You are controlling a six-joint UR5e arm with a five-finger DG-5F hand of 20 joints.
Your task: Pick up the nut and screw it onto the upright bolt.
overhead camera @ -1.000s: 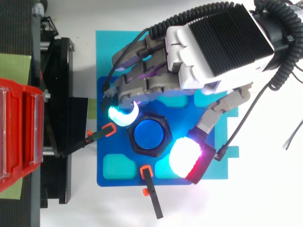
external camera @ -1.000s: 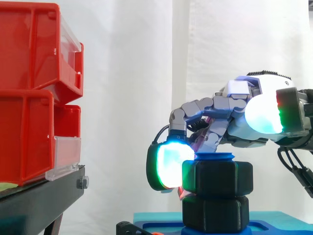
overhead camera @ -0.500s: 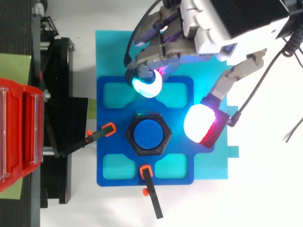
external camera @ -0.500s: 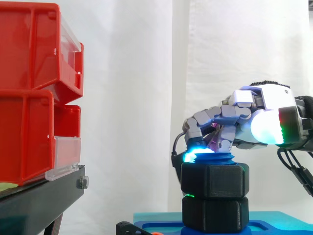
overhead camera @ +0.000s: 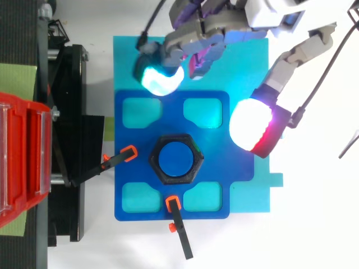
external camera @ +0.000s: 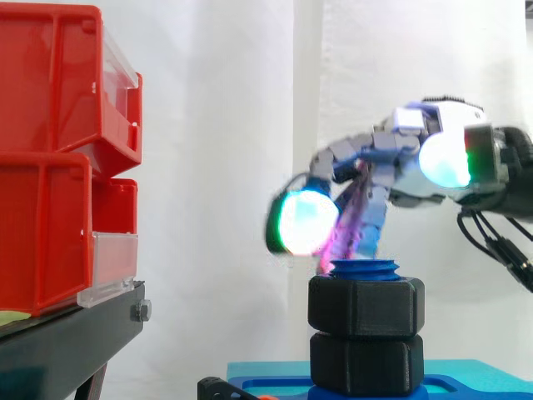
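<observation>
The black hexagonal plastic nut [external camera: 366, 306] is sitting threaded on the upright blue plastic bolt [overhead camera: 175, 159], middle of the blue fixture plate [overhead camera: 216, 168]. The robot hand [external camera: 400, 162] is now lifting away toward 12 o'clock, fingers let go and holding nothing. I'm guessing it's resetting for another twist.

Place: likely robot lab | white curtain [external camera: 225, 167] | red bins [external camera: 50, 158] | black stand [external camera: 67, 342]

Bright even light on the white curtain [external camera: 225, 125], faint soft shadows, glaring pads [overhead camera: 253, 124] on the robot hand [overhead camera: 202, 31].
</observation>
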